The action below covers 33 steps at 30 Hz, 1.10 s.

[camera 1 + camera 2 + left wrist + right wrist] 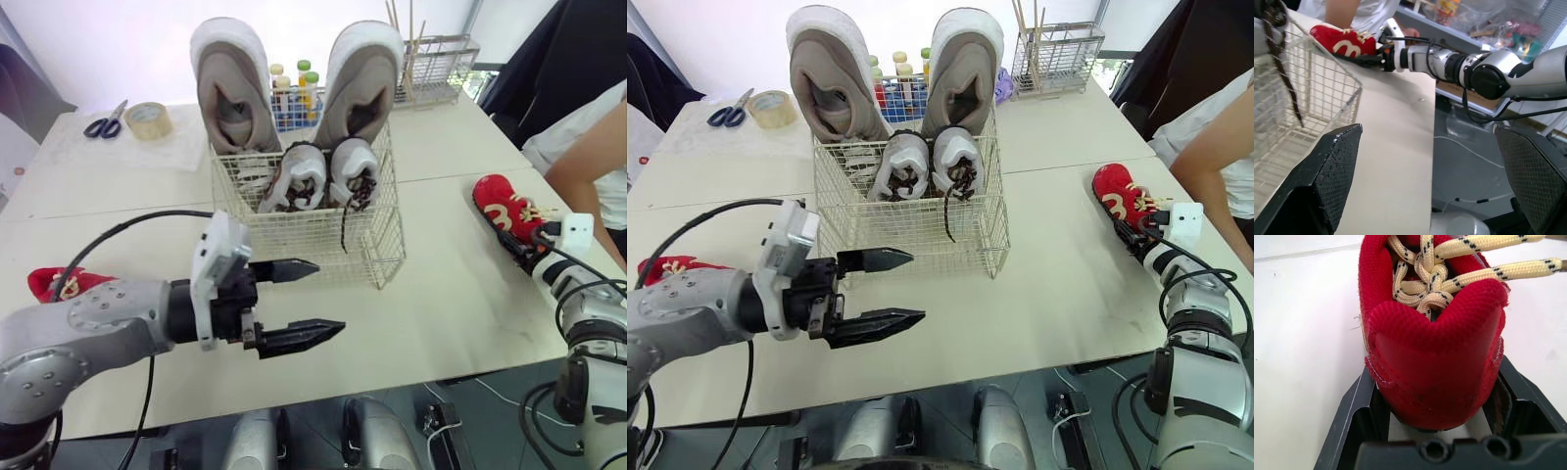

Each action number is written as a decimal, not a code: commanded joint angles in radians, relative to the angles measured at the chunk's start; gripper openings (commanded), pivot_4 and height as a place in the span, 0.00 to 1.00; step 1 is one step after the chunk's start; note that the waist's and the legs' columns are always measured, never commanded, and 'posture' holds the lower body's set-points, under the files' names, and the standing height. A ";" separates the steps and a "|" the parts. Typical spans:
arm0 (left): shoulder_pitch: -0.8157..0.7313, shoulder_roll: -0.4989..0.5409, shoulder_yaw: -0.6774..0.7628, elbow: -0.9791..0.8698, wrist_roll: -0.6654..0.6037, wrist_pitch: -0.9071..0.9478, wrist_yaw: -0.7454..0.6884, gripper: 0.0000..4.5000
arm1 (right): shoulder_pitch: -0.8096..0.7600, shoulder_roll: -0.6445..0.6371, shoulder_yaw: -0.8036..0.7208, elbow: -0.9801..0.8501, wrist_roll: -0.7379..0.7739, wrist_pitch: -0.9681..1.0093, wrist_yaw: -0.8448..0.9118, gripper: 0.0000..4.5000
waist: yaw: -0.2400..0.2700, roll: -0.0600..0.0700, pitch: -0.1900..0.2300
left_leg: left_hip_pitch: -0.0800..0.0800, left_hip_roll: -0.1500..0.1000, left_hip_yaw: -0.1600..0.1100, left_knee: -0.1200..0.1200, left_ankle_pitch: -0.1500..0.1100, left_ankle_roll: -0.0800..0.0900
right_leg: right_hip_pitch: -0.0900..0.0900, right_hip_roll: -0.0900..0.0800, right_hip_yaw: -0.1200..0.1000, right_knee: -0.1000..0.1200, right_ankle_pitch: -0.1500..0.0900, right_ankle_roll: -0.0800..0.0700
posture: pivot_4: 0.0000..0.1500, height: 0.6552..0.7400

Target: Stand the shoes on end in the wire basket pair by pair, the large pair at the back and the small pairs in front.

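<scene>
The wire basket (pixel 390 211) stands mid-table. A large grey-and-white pair (pixel 232 93) stands on end at its back, and a small white pair (pixel 302 176) stands in front of it. My left gripper (pixel 330 297) hovers open and empty just in front of the basket. A small red shoe (pixel 505 208) with cream laces lies on the table at the right. My right gripper (pixel 522 247) is shut on its heel (pixel 1435 357), one finger on each side. A second red shoe (pixel 57 282) lies at the far left, partly hidden behind my left arm.
Behind the basket are a roll of tape (pixel 148 119), scissors (pixel 105 123), a small rack of bottles (pixel 294 90) and a wire utensil holder (pixel 437 69). A person's arm (pixel 588 157) reaches in at the right edge, close to the red shoe.
</scene>
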<state>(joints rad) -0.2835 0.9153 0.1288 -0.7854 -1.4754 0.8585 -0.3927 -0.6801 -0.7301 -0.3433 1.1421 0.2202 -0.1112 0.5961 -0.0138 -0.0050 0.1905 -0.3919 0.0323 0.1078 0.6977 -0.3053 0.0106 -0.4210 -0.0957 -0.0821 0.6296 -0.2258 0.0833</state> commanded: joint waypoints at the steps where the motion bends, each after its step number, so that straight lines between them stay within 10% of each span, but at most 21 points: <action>1: -0.049 0.038 0.111 0.082 -0.057 -0.031 -0.048 1.00 | -0.191 -0.132 -0.037 -0.068 -0.013 -0.186 -0.073 0.46 | -0.001 0.007 0.004 | 0.000 0.000 0.000 0.000 0.000 0.000 | 0.000 0.000 0.000 0.000 0.000 0.000 | 1.00 1.00; 5: -0.126 0.069 0.174 0.226 -0.084 -0.019 -0.114 1.00 | -0.611 -0.218 0.030 -0.084 -0.047 -0.250 0.018 0.46 | -0.009 0.026 0.014 | -0.003 -0.002 0.007 -0.001 0.000 0.001 | -0.008 -0.001 0.007 0.002 0.000 0.000 | 1.00 1.00; 10: -0.146 0.081 0.194 0.341 -0.023 -0.004 -0.192 1.00 | -0.942 -0.099 0.180 -0.208 -0.012 -0.216 0.425 0.46 | -0.012 0.014 0.009 | 0.001 0.001 0.000 -0.017 0.003 -0.007 | -0.012 0.010 0.008 0.000 -0.005 -0.007 | 1.00 1.00; 19: -0.034 0.208 0.418 0.452 0.006 0.093 -0.277 1.00 | -0.688 -0.120 0.406 -1.041 0.457 0.545 1.009 0.46 | 0.008 0.004 0.011 | -0.006 0.006 -0.005 -0.013 0.000 -0.008 | -0.014 0.006 0.000 0.002 -0.005 -0.009 | 1.00 1.00; 25: 0.060 0.330 0.541 0.536 0.140 0.140 -0.437 1.00 | -0.680 -0.199 0.701 -1.091 0.483 0.302 1.018 0.46 | 0.001 0.003 0.010 | -0.016 0.001 -0.005 -0.007 -0.001 -0.006 | -0.022 0.002 -0.002 0.002 -0.004 -0.007 | 1.00 1.00; 33: -0.258 0.252 0.322 0.540 -0.201 0.203 -0.368 1.00 | -0.834 -0.163 0.909 -0.959 0.478 0.005 1.018 0.46 | 0.000 0.002 0.010 | -0.016 0.001 -0.006 -0.002 -0.001 -0.006 | -0.022 0.001 -0.002 0.006 -0.004 -0.006 | 1.00 1.00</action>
<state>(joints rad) -0.5065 1.1765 0.4884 -0.2529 -1.5910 1.0466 -0.7852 -1.4760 -0.8951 0.5609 0.1638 0.6929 -0.0424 1.6122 -0.0134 -0.0029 0.2009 -0.4079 0.0335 0.1018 0.6956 -0.3060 0.0045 -0.4430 -0.0943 -0.0838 0.6357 -0.2293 0.0773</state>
